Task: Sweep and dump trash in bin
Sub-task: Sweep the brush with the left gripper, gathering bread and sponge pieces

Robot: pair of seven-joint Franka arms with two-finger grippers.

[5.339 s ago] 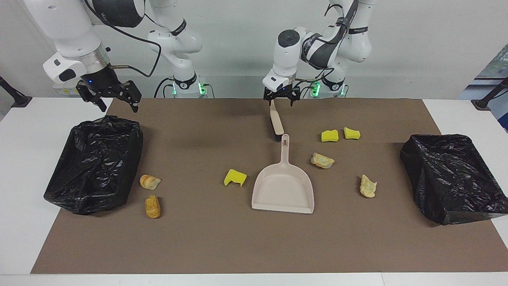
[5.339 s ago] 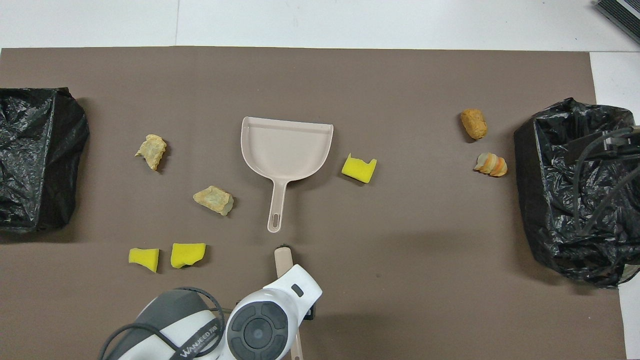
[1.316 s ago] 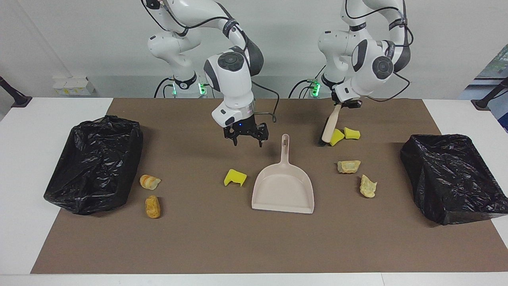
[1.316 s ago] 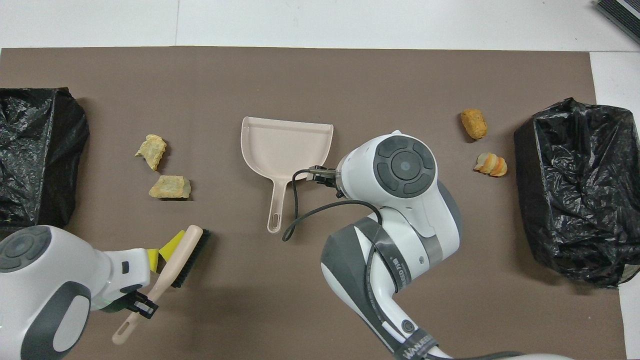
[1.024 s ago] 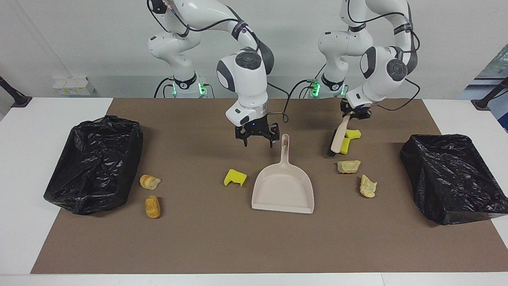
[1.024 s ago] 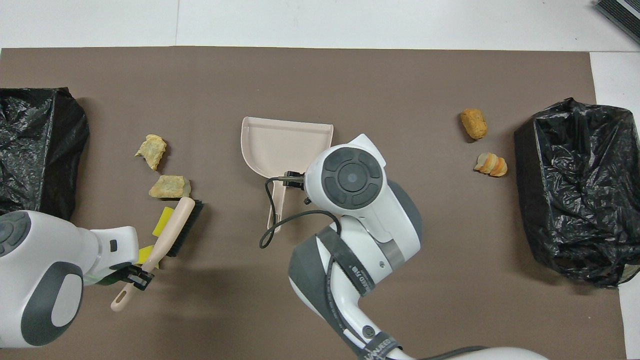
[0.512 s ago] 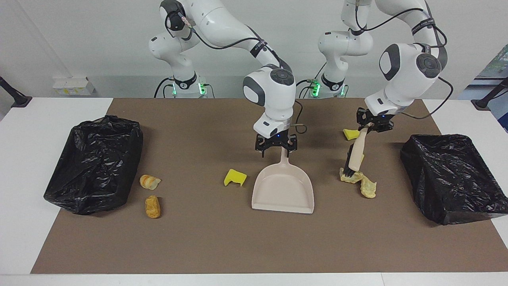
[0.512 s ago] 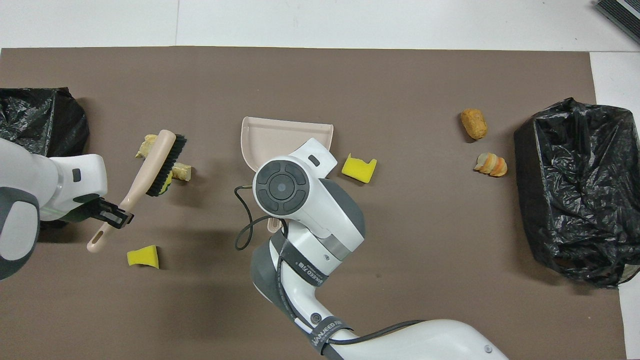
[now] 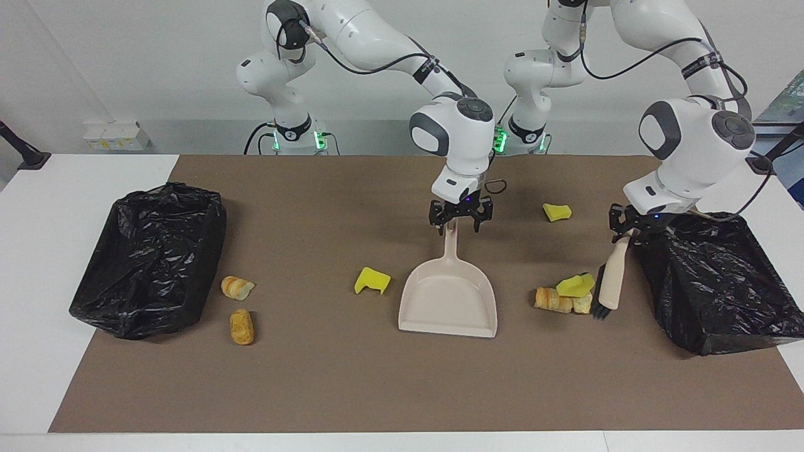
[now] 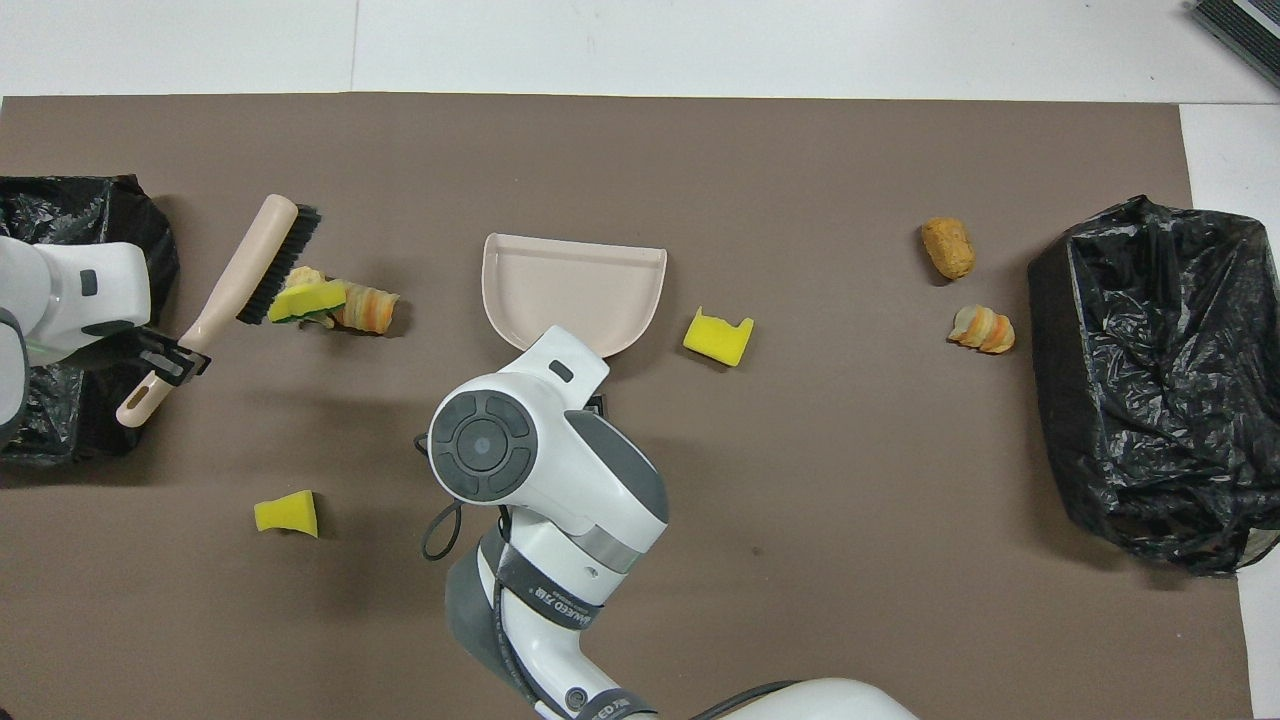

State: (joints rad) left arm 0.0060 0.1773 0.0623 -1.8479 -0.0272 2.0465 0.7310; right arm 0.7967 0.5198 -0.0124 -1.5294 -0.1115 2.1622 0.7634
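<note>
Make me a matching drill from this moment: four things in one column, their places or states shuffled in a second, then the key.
Things
1. brush
2. dustpan
3. right gripper
4. lone sponge chunk

Places or states
A. over the dustpan's handle end
B. flat on the mat at mid-table, its handle pointing at the robots
C. gripped by the left gripper, bristles beside a small trash pile
D. alone on the mat, nearer to the robots than the trash pile

Pairs: 1-C, 2-B, 3-A, 4-D

Bright even overhead light, soft short shadows, sharp focus throughout.
</note>
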